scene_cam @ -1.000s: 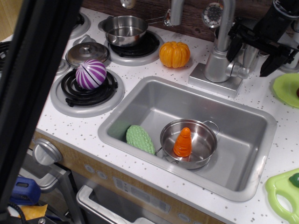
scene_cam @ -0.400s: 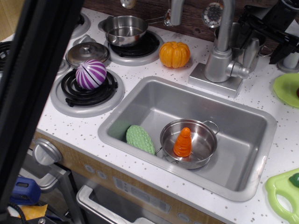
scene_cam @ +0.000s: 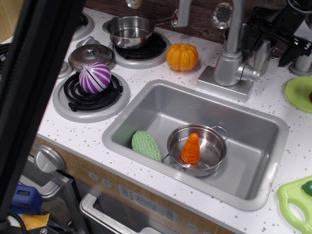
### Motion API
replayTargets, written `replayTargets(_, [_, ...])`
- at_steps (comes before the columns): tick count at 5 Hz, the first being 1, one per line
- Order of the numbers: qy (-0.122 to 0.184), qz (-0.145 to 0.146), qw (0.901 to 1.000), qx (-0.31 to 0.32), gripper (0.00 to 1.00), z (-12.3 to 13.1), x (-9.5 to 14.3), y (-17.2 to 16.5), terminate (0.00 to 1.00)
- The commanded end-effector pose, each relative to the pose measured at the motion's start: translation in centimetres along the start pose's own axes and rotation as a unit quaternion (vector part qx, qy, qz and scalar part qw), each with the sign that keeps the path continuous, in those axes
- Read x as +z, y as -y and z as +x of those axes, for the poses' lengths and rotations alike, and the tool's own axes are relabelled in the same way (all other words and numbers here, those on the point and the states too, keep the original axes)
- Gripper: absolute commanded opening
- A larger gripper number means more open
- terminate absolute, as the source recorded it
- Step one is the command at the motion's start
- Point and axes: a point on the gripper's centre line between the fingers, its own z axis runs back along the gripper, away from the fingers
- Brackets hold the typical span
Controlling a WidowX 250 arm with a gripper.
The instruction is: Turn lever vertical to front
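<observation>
The lever [scene_cam: 261,55] is a flat silver paddle standing roughly upright on the right side of the silver faucet body [scene_cam: 227,64], joined to it by a short round pin [scene_cam: 249,73]. My black gripper [scene_cam: 274,40] is at the top right, just above and behind the paddle's upper end. Its fingers [scene_cam: 291,52] are spread apart, with nothing held between them. I cannot tell whether a finger touches the paddle. The tall faucet spout [scene_cam: 236,19] rises to the left of the lever.
A sink [scene_cam: 146,109] holds a small pot [scene_cam: 212,141] with an orange carrot [scene_cam: 190,148] and a green sponge-like piece [scene_cam: 146,145]. An orange pumpkin [scene_cam: 182,56], a purple striped ball [scene_cam: 94,77] and a steel pot [scene_cam: 129,31] are on the left. Green plates [scene_cam: 298,92] lie at the right.
My gripper has risen and shifted right from straddling the lever to above it. The paddle now shows uncovered and upright. Little has changed in the last half second.
</observation>
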Motion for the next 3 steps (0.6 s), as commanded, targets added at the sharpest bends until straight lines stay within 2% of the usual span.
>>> replayTargets(1, [0.025,-0.011,0.9996,0.008,0.00,1.4,2.2,-1.0,0.00])
replayTargets(2, [0.017,-0.015,0.9995,0.023,0.00,1.1,2.2,-0.7,0.00])
replayTargets(3, [-0.013,-0.029,0.9977,0.060,0.00,-0.3,3.0,0.3,0.00])
